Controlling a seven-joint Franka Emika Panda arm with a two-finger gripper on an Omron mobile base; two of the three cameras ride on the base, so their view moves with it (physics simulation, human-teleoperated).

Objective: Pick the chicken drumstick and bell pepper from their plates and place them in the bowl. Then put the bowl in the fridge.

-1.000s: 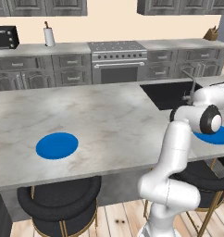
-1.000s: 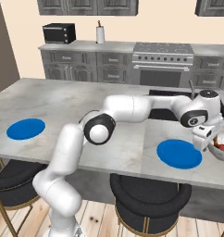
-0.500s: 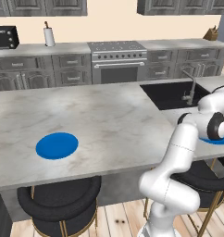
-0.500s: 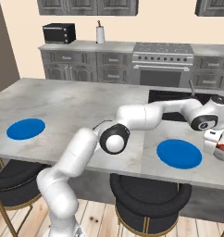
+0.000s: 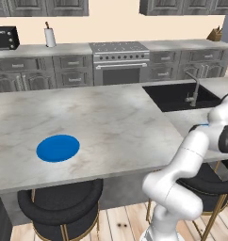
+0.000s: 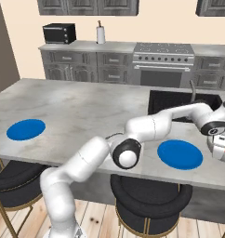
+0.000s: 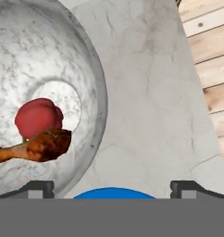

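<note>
At the left of the hand view, the bell pepper (image 7: 37,117) and chicken drumstick (image 7: 37,146) are seen inside the bowl (image 7: 93,69); the tool (image 7: 112,187) is spread wide, holding nothing

Beyond my gripper (image 7: 112,185), the bowl (image 7: 93,69) is cut off by the frame's left and top edges; the drumstick (image 7: 37,147) bone likewise runs off left, partly covering the pepper (image 7: 37,115).

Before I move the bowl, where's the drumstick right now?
In the hand view, the chicken drumstick lies inside the bowl at the left, against the bell pepper, with a blue plate just beyond the rim.
</note>
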